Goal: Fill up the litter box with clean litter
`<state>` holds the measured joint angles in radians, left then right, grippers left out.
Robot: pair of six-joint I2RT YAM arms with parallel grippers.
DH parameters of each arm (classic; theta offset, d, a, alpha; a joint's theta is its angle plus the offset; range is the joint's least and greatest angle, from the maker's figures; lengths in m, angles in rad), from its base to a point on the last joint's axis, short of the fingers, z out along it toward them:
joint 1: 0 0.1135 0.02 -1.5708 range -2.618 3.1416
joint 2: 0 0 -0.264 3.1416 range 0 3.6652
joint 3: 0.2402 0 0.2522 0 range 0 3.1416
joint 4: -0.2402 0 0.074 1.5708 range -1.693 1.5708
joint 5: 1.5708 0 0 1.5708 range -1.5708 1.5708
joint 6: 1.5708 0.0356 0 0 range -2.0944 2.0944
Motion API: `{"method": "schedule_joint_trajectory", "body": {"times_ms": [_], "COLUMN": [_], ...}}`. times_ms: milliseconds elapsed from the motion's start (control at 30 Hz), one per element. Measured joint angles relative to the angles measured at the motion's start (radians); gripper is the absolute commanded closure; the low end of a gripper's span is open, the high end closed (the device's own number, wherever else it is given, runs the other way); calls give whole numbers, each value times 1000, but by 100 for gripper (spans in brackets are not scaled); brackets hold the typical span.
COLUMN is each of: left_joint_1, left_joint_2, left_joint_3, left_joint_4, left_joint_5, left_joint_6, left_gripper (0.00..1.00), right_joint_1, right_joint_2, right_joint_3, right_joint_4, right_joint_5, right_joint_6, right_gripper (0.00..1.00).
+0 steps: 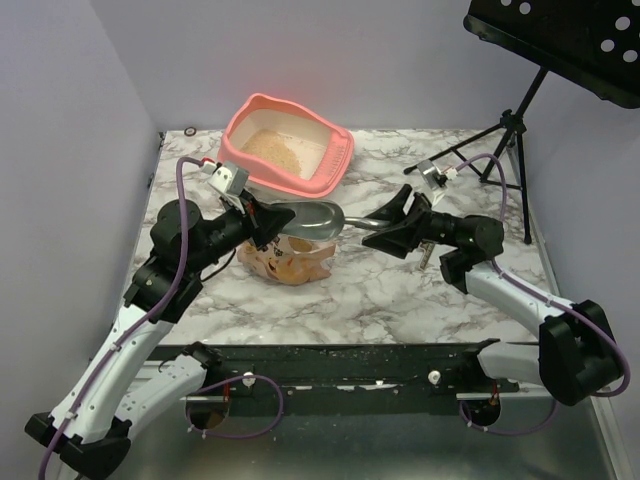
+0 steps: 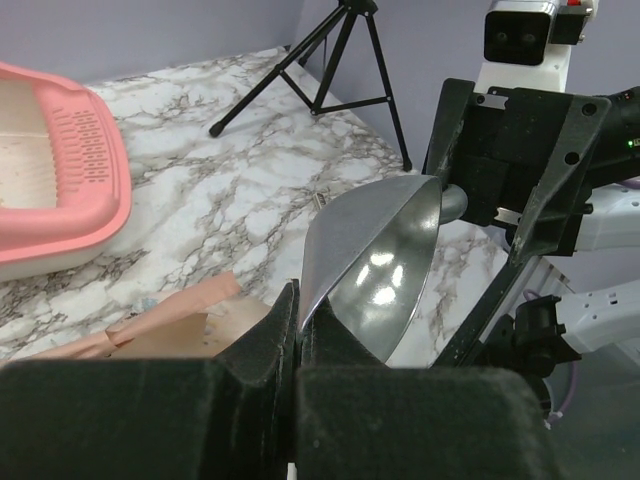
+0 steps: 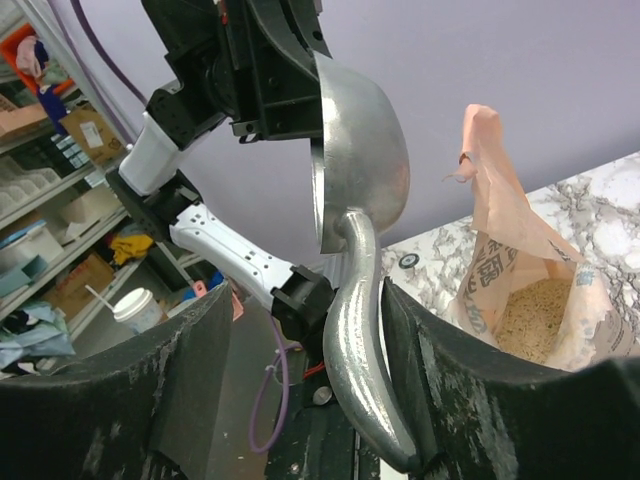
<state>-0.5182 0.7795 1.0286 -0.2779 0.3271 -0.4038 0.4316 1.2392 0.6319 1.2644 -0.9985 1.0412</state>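
The salmon-pink litter box stands at the back of the table, with beige clean litter inside; its corner shows in the left wrist view. A metal scoop is held in the air above an open tan bag. My left gripper is shut on the scoop's rim. My right gripper is open, its jaws either side of the scoop's handle, which rests against one finger. More litter lies inside the bag.
A black tripod stand with a perforated tray stands at the back right. A small black disc lies at the back left corner. The bag lies at the table's middle, in front of the litter box.
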Motion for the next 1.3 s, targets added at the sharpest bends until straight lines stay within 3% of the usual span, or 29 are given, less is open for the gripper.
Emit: {"method": "schedule_joint_trajectory", "body": {"times_ms": [1000,1067,1200,1300], "left_joint_1": [0,0,5,13], "left_joint_2": [-13,-15,-14,-15], "left_joint_3": [-60,-64,-71,-74], "left_joint_4": [23,21,8,13], "left_joint_5": [8,2,-11,-1], "left_joint_6": [-38,-37,-37,-51], "left_gripper": [100,100,100,100], "right_joint_1": [0,0,1,1], "right_joint_2": [108,122,141,133], "right_joint_3": [-11,-11,-11,-11], "right_joint_4": [48,51,63,96], "right_joint_5": [82,82,72,57], "right_joint_6": [73,87,125,142], "right_gripper": [55,60,98,99]}}
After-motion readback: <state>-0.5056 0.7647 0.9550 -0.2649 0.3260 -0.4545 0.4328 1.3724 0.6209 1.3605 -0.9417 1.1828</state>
